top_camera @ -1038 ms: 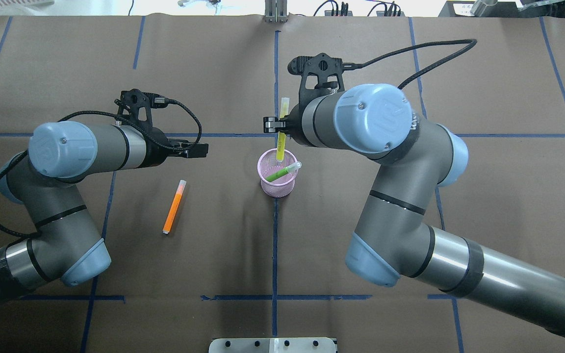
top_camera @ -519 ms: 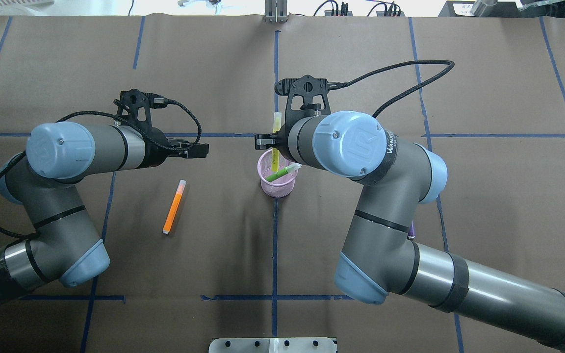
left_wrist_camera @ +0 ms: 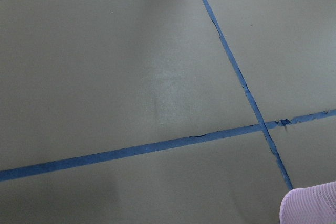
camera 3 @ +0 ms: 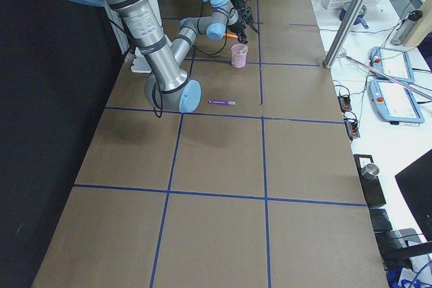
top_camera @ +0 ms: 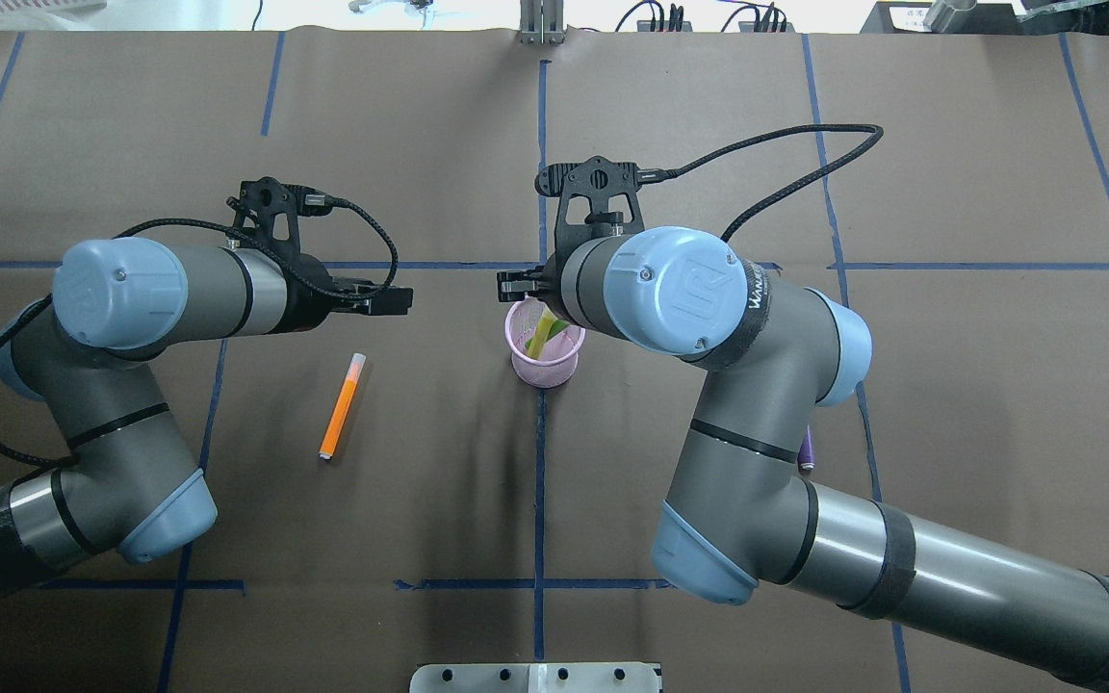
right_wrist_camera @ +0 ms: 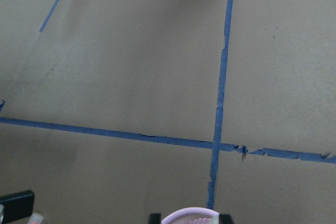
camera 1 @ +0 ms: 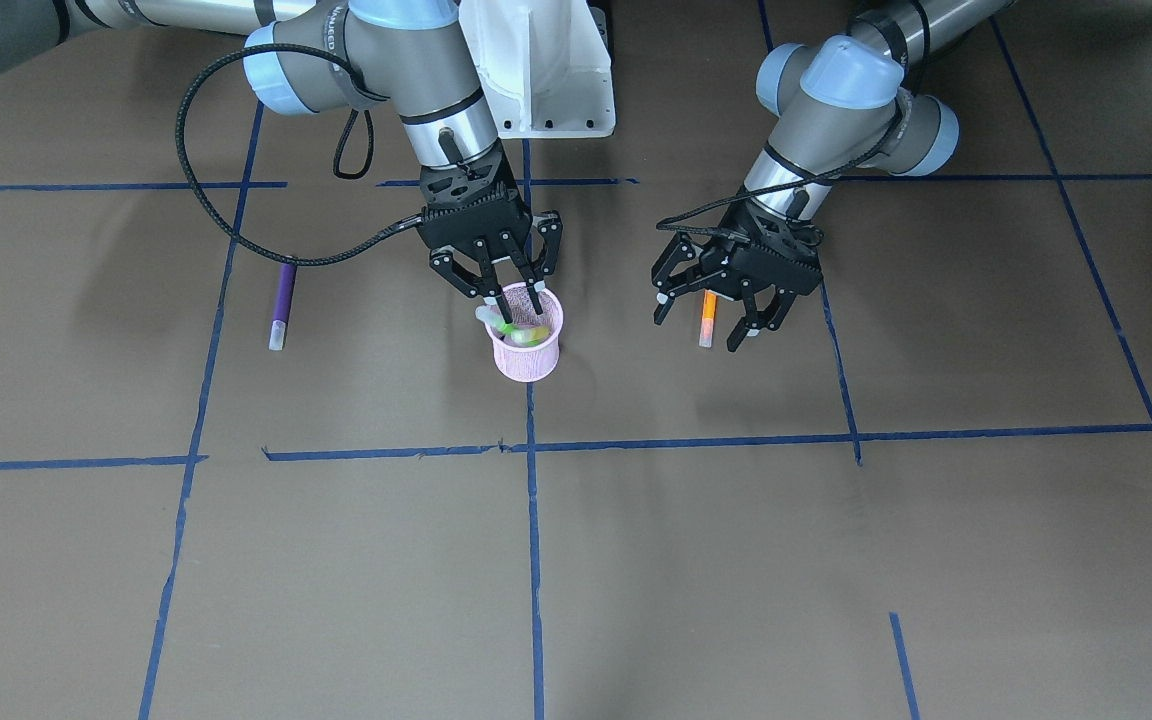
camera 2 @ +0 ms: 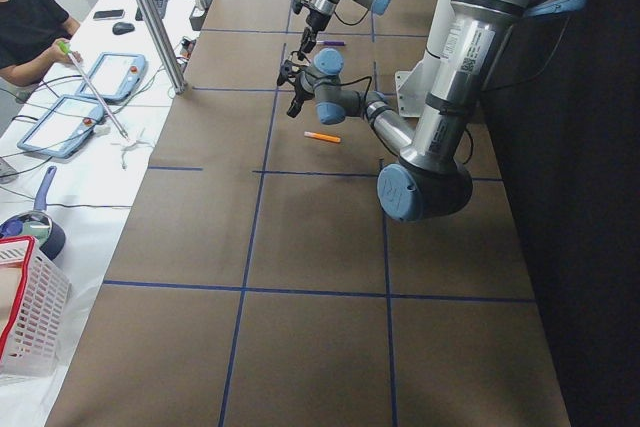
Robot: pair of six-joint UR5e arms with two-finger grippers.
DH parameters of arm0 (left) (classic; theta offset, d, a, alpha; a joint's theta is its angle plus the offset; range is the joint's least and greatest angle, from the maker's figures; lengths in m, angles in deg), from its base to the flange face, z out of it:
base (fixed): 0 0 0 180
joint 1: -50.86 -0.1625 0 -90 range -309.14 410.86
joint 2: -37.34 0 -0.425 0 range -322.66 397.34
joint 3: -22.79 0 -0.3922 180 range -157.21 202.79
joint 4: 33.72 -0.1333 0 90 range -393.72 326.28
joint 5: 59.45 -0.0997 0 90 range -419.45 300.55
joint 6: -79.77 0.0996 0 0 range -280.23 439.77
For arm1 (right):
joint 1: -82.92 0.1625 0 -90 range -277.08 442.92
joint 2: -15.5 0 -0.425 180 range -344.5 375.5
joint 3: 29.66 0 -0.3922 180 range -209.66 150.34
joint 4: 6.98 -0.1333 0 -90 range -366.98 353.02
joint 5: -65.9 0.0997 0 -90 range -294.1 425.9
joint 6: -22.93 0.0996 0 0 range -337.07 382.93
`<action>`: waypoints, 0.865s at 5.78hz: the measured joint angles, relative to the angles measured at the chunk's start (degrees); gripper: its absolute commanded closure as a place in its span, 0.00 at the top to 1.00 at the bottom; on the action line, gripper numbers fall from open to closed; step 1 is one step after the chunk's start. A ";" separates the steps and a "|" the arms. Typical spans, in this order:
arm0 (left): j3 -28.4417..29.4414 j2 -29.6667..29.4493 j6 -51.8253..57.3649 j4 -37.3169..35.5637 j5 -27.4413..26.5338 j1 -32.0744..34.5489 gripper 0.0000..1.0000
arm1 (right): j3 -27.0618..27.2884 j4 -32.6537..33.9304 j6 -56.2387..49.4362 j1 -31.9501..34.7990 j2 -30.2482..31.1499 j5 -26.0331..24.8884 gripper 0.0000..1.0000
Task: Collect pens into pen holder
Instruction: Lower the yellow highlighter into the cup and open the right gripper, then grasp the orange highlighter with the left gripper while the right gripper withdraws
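Observation:
The pink mesh pen holder (camera 1: 528, 352) stands at the table's middle, also in the overhead view (top_camera: 543, 364). A green pen (camera 1: 509, 328) and a yellow pen (top_camera: 542, 332) lean inside it. My right gripper (camera 1: 511, 297) hangs right over the cup's rim, jaws apart, holding nothing. The orange pen (top_camera: 341, 404) lies flat on the table. My left gripper (camera 1: 701, 322) is open and empty, hovering above the orange pen's capped end. The purple pen (camera 1: 281, 298) lies flat on the table by my right arm, mostly hidden in the overhead view (top_camera: 807, 450).
Blue tape lines cross the brown table cover. The white robot base (camera 1: 536, 70) is behind the cup. A metal plate (top_camera: 535, 679) sits at the near edge. A side bench with tablets (camera 2: 90, 97) and a basket (camera 2: 25, 317) lies past the table's far edge.
My right gripper came down over the cup and let go of the yellow pen, which now leans inside the cup beside the green one. The left arm has barely moved.

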State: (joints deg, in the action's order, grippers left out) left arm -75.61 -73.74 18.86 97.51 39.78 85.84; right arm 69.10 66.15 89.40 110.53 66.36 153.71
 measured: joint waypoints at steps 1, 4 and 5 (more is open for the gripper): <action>0.00 -0.18 0.00 -1.16 1.54 -0.04 1.00 | 0.23 0.26 -0.16 0.01 -0.03 0.07 0.76; -2.20 -2.08 0.73 -16.79 9.35 0.06 1.00 | 3.31 3.11 -0.35 6.68 0.18 8.65 0.75; -2.49 -2.96 3.86 -21.82 11.75 0.08 1.00 | 3.75 3.69 -0.39 12.80 1.15 17.89 0.76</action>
State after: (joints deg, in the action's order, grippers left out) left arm -78.10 -76.70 22.73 75.69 51.53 85.92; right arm 72.84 69.84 89.00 123.34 67.51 171.60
